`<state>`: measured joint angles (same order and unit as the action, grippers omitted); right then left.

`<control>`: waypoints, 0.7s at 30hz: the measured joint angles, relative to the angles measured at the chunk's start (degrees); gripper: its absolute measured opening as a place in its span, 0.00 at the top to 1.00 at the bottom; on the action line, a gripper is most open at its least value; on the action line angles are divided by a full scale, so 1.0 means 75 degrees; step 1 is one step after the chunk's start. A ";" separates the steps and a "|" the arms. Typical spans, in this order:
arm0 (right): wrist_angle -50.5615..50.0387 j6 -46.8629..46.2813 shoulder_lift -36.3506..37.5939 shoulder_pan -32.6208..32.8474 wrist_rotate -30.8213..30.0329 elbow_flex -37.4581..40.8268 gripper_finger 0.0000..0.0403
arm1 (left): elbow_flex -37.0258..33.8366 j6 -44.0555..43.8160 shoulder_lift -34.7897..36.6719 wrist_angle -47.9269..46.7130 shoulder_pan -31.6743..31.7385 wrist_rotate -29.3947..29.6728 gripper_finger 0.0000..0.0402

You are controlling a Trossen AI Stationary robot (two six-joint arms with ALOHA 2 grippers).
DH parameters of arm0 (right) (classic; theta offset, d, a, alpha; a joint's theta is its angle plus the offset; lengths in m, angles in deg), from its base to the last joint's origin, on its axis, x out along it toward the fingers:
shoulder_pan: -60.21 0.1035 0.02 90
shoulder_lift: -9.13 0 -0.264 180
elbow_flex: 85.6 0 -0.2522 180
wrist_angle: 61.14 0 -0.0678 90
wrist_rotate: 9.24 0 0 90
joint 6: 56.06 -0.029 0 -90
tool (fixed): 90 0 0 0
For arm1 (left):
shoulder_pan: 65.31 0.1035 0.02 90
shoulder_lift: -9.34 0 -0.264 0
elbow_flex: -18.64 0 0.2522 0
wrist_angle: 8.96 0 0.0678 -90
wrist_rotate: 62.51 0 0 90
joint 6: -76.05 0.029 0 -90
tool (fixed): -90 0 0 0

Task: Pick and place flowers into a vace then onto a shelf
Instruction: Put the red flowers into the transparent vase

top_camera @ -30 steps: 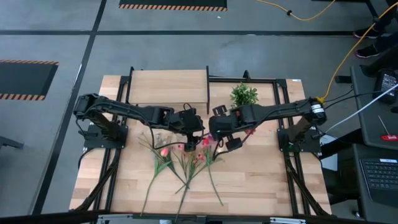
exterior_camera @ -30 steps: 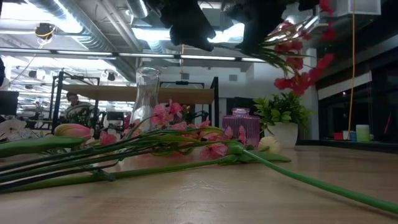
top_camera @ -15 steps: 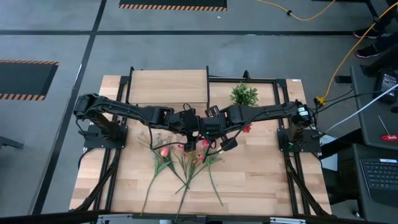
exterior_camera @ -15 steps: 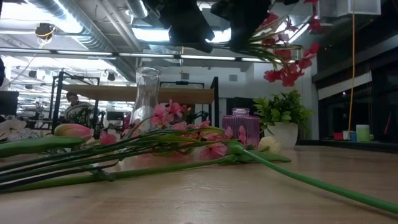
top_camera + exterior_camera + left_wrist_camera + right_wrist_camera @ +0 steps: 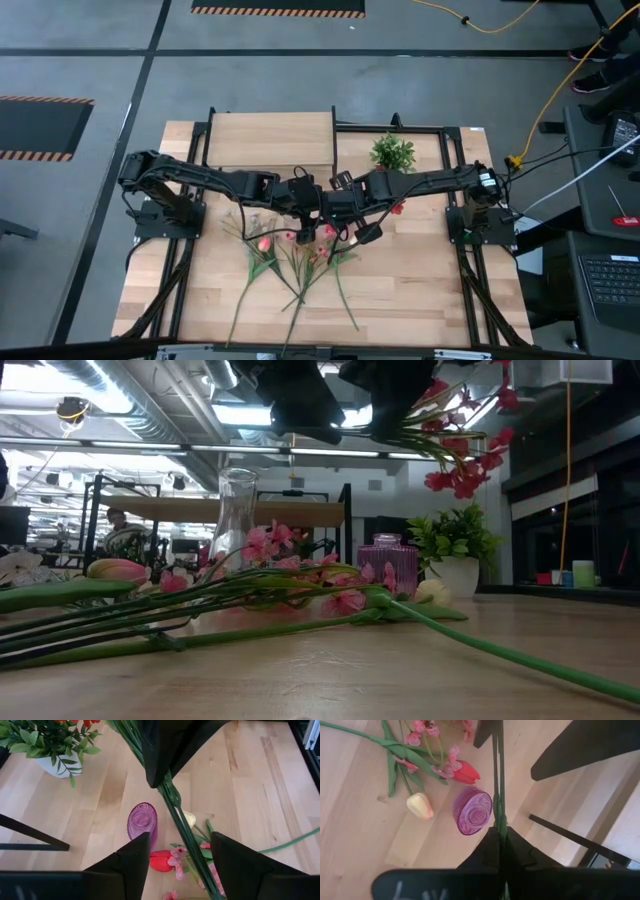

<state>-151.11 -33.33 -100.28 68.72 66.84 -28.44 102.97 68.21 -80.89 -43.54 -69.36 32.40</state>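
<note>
Now the right gripper [image 5: 500, 837], clamped tight on the red flower [image 5: 462, 470] stem, has carried it left above the purple vase [image 5: 142, 820]; the left gripper [image 5: 180, 855] waits wide apart around it.

An industrial lab: grey concrete floor [image 5: 100, 60], hazard-striped mats [image 5: 40, 125], exposed ceiling ducts [image 5: 120, 390].

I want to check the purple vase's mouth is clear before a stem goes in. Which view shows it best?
The right wrist view: it looks down into the purple vase, showing its open mouth beside the held stem. The left wrist view shows it partly behind a finger, the low view only from the side, and the high view hides it under the arms.
</note>
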 joint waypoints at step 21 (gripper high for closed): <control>0.0272 -0.0023 0.0030 0.0000 -0.0026 0.0000 1.00 | 0.0000 -0.0154 0.0000 -0.0233 -0.0003 0.0125 0.53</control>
<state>-149.07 -33.50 -100.05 68.72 66.65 -28.44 102.97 67.05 -80.89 -45.28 -69.38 33.34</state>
